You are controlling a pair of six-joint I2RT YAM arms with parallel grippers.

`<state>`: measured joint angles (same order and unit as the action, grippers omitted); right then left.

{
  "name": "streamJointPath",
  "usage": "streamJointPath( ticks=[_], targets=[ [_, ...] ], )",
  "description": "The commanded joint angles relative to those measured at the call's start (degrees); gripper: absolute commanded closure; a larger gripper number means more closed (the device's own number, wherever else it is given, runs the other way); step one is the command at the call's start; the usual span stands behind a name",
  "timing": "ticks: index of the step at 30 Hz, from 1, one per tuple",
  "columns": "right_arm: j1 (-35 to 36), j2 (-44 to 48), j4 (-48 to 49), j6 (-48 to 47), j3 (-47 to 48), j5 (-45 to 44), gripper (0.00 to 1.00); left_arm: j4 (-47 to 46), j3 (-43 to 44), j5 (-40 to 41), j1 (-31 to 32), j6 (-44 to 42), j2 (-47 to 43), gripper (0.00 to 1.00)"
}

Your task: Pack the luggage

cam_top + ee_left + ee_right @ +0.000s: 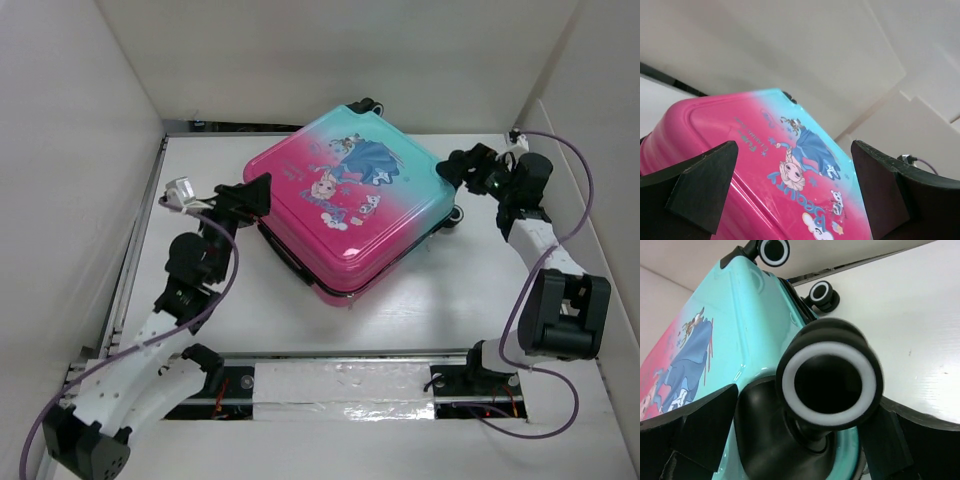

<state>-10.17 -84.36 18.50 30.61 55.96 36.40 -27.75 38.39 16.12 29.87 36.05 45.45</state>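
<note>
A white table (440,310) sits boxed by white walls (330,60), a shiny taped strip (340,390) along its near edge.

1. Table (300,320): white, flat top with a faint wood grain, enclosed by white walls (80,150) on the left, far and right sides.
2. Luggage (345,195): one piece, closed, lying flat on the table with the printed shell facing up. It is turned diagonally, pink end toward the near left, teal end toward the far right.
3. Wheels (455,215): black with white rings, at the teal end.
</note>
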Motion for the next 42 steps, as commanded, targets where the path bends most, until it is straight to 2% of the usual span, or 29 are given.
streamJointPath(
  ticks=[1,4,8,10,13,15,19,22,24,26,27,29,30,32,33,35,37,38,41,42],
  targets=[
    [-1.4,2.2,4.2,-5.4,3.1,-0.5,0.0,-1.9,-4.0,0.9,-0.4,-0.1,-3.4,0.04],
    [-2.7,-3.4,5.1,-3.5,5.6,3.6,0.0,1.3,-5.3,0.0,-0.4,1.1,-4.2,0.08],
    [-5.1,-5.5,2.2,-4.6,7.9,0.5,0.0,3.7,-10.8,2.1,-0.4,3.0,-7.9,0.2],
    [-5.1,-3.6,-1.5,-5.8,7.7,-5.0,0.0,7.0,-13.9,3.5,-0.4,3.8,-8.8,0.25],
    [-6.7,-2.2,-2.7,-6.4,4.8,-11.5,0.0,11.6,-17.7,5.0,-1.6,6.7,-10.4,0.33],
    [-8.3,-1.9,1.2,-4.2,0.8,-9.7,0.0,13.1,-20.3,2.7,-2.7,7.7,-12.6,0.36],
    [-10.7,3.2,6.1,-1.2,-6.0,-8.2,0.0,16.7,-23.2,-0.6,-2.7,8.4,-16.1,0.48],
    [-12.0,9.9,2.8,-2.3,-7.0,-8.6,0.0,17.3,-24.4,-5.0,-2.7,8.7,-16.6,0.48],
    [-12.0,16.5,-0.1,-3.8,-7.9,-9.3,0.02,16.2,-25.0,-10.0,-2.7,8.9,-15.5,0.45],
    [-10.6,21.8,-2.1,-5.9,-10.7,-10.2,0.11,13.5,-25.6,-14.2,-2.7,9.6,-13.3,0.39],
    [-7.6,27.5,-3.6,-7.1,-12.1,-10.4,0.34,12.5,-25.8,-15.0,-2.7,9.6,-12.6,0.37],
    [-3.4,33.1,-7.3,-11.8,-15.3,-11.4,0.55,9.5,-25.9,-17.4,-2.7,9.7,-10.4,0.36],
    [-0.8,35.7,-11.6,-13.5,-16.2,-11.9,0.72,8.6,-25.9,-18.1,-2.7,9.7,-9.7,0.37],
    [7.2,43.2,-15.1,-17.6,-19.5,-11.3,0.8,8.1,-25.5,-18.4,-2.7,9.7,-7.3,0.42],
    [9.8,45.7,-20.6,-18.5,-20.4,-11.5,0.9,8.2,-25.4,-18.4,-2.7,9.5,-6.9,0.43],
    [17.2,53.0,-23.5,-19.9,-22.8,-11.0,0.94,8.0,-25.9,-17.7,-2.7,9.4,-6.0,0.5],
    [22.3,57.1,-28.9,-20.5,-24.7,-13.3,0.97,7.6,-26.9,-17.0,-2.7,9.7,-5.6,0.53],
    [27.7,60.0,-29.7,-20.2,-25.4,-14.2,0.97,7.1,-27.2,-16.7,-2.7,9.9,-5.4,0.53],
    [36.7,61.6,-31.8,-18.1,-28.4,-19.0,0.95,5.0,-27.7,-16.6,-3.2,10.7,-2.9,0.52],
    [43.2,61.4,-30.5,-17.7,-29.2,-20.6,0.89,4.3,-27.2,-16.6,-3.2,10.9,-2.0,0.51]
  ],
)
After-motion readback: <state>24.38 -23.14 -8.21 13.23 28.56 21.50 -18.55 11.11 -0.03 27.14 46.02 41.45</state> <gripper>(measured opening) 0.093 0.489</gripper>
